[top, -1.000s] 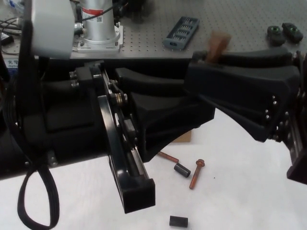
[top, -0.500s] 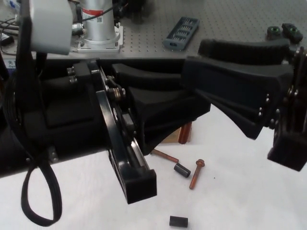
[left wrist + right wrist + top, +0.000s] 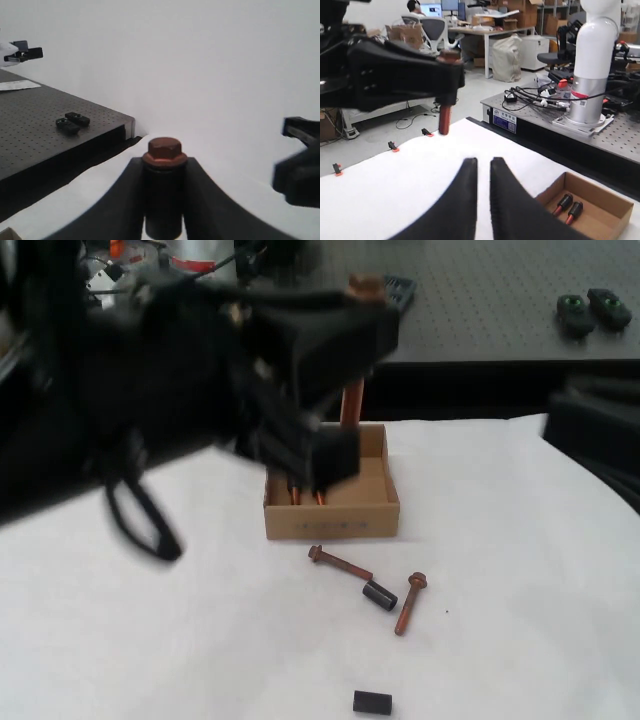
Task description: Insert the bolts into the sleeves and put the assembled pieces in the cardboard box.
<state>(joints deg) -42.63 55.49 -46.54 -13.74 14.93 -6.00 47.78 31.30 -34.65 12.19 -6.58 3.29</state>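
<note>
The step in hand looked like the drop-off. The left gripper (image 3: 162, 167) had its jaws clamped on a black cylindrical sleeve carrying a copper-coloured hex-head bolt (image 3: 163, 190), held upright with the head on top. The next move would call for lowering this piece into the shallow brown cardboard box (image 3: 330, 525) and letting go without knocking the two finished pieces (image 3: 569, 206) lying inside. In the high view the left arm came in from 9 o'clock and hung above the box, the bolt's shank near the 12 o'clock rim. The right gripper (image 3: 484, 165) hovered over the white-covered bench (image 3: 520, 620), jaws barely parted and empty. At 6 o'clock from the box lay two loose copper bolts (image 3: 340, 564) and two bare black sleeves (image 3: 379, 595).
</note>
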